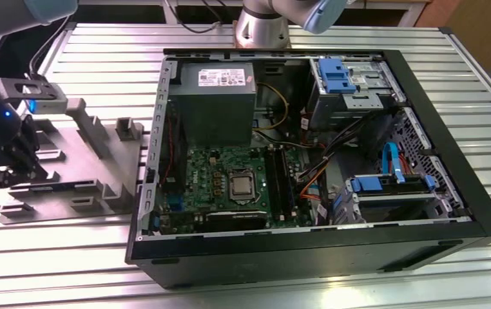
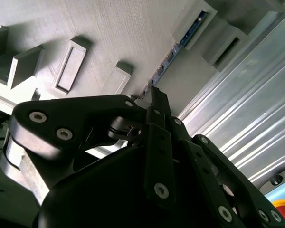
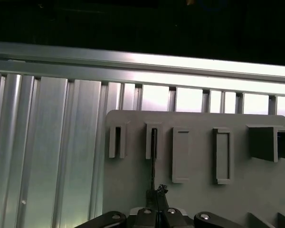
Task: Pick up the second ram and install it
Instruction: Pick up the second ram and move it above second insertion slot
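Second ram lies edge-up in the narrow slots of a gray holder plate, at the exterior view's left, well apart from the open computer case. In the first wrist view it runs as a thin dark line through one slot toward the fingers. End effector sits low over the plate, its black fingers drawn together and pinching one end of the board; the rest of it reaches on across the holder, blue edge showing at the far slot. Holder plate rests on the ribbed metal counter. Inside the case, the green motherboard lies flat.
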### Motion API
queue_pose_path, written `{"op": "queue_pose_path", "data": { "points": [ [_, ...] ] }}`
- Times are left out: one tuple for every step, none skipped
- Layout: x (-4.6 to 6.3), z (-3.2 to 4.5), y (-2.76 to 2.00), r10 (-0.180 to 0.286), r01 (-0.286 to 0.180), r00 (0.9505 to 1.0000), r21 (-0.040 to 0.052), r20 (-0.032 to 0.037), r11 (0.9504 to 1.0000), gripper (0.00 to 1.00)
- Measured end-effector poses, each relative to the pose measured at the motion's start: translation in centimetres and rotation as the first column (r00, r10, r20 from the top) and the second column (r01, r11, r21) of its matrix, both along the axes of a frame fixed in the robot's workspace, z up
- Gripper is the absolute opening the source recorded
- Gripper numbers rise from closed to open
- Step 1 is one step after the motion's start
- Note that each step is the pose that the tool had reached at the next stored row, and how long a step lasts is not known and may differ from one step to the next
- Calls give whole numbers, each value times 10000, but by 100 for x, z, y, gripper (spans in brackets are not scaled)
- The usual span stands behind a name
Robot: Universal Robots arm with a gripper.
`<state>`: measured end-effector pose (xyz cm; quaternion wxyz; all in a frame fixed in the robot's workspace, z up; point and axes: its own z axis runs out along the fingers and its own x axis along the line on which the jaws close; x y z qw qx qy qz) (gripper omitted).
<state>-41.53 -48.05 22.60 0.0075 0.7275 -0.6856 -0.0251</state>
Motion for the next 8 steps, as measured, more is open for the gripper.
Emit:
{"op": "queue_pose_path", "data": {
  "points": [
    [0, -10, -4, -63, 63, 10000, 1, 1, 10000, 10],
    [0, -20, -7, -120, 120, 9999, 1, 2, 9999, 10],
    [-1, -28, -9, -159, 159, 9999, 1, 1, 9999, 10],
    [-1, -39, -10, -180, 180, 9998, -1, -1, 9998, 10],
    [-1, -52, -10, -194, 194, 9998, 0, -1, 9998, 10],
    [0, -66, -11, -199, 199, 9998, 0, 0, 9998, 10],
    [0, -81, -11, -207, 207, 9998, 0, 0, 9998, 10],
    [0, -95, -11, -213, 213, 9998, 1, 1, 9998, 10]
  ]
}}
